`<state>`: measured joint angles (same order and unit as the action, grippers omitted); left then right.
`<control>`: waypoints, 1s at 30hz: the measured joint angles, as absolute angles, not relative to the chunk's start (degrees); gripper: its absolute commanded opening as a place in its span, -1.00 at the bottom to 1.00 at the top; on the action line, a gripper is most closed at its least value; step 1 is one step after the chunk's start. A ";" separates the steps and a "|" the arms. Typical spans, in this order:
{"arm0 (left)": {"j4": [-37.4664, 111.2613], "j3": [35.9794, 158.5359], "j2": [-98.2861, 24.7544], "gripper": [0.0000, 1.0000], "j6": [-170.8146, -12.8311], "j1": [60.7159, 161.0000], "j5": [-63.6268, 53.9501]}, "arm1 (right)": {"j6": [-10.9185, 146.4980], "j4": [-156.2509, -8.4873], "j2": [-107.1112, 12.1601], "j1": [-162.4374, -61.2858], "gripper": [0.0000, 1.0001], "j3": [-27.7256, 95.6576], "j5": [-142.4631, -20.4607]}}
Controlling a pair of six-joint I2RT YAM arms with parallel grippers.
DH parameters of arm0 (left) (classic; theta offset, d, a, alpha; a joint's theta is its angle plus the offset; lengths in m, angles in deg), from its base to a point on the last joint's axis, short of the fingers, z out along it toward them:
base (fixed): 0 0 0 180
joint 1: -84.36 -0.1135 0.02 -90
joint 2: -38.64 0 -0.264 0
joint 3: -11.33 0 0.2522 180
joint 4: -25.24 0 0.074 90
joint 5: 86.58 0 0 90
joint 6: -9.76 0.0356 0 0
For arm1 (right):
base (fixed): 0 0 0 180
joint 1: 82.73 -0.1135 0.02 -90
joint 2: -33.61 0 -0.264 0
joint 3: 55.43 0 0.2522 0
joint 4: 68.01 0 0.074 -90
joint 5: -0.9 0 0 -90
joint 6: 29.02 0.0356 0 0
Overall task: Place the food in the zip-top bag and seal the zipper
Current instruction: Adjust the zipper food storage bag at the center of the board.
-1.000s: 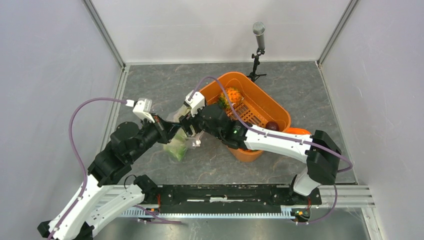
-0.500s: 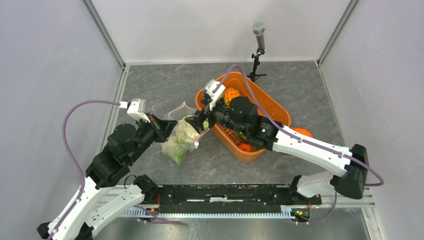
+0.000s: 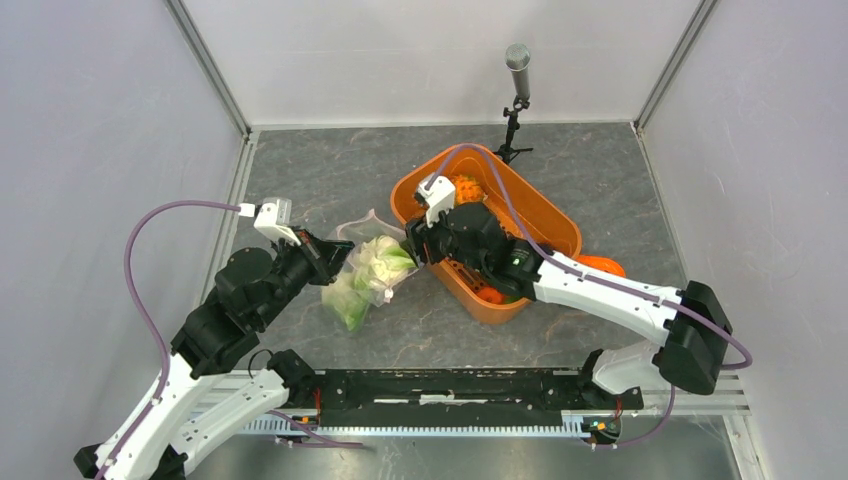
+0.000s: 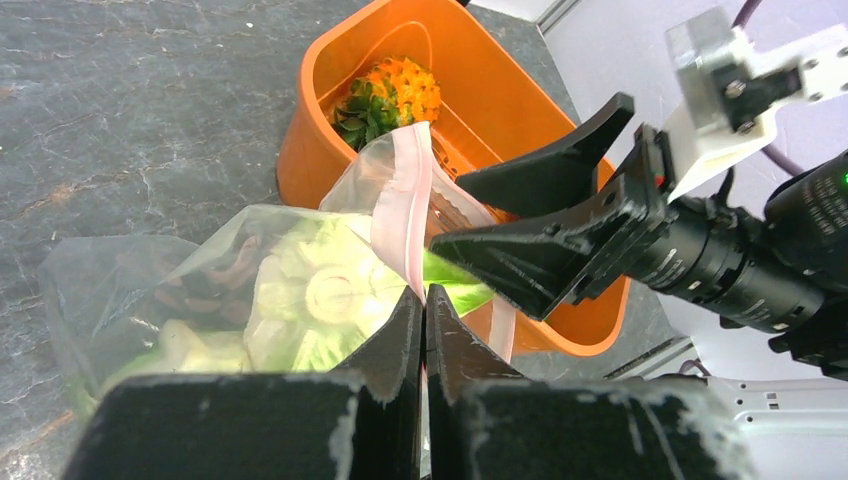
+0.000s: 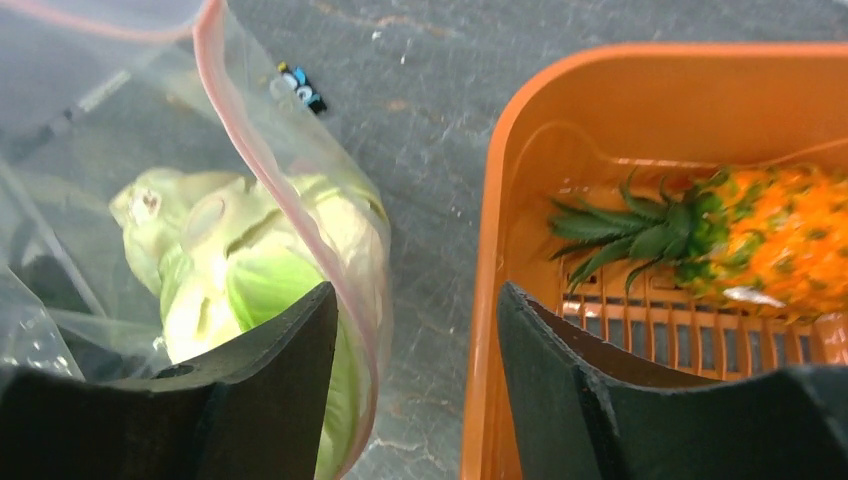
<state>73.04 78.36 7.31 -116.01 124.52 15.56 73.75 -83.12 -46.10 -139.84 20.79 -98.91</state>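
Just beside the right gripper, held apart and empty, a clear crinkly zip-top bag containing a green-white leafy cabbage was seen, its pinkish zipper strip pinched by the closed left gripper.

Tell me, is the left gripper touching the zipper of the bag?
Touching. The left wrist view shows the left gripper shut on the pink zipper, whose strip runs down into its closed jaws.

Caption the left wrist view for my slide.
Left gripper pinches the zipper of the zip-top bag; open right gripper hovers by the bagged cabbage, pineapple in the orange basket behind.
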 measured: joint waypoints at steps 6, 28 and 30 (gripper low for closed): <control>73.20 78.36 7.31 -0.96 -116.01 124.52 15.56 | 73.18 -82.75 -42.47 -139.90 0.04 16.20 -96.81; 83.62 88.38 4.84 -0.95 -110.42 124.52 29.53 | 67.70 -85.68 -47.67 -139.99 -1.00 33.42 -84.11; 85.87 91.35 3.88 -0.96 -109.52 124.52 32.61 | 67.70 -86.09 -48.02 -140.01 -1.00 36.81 -82.95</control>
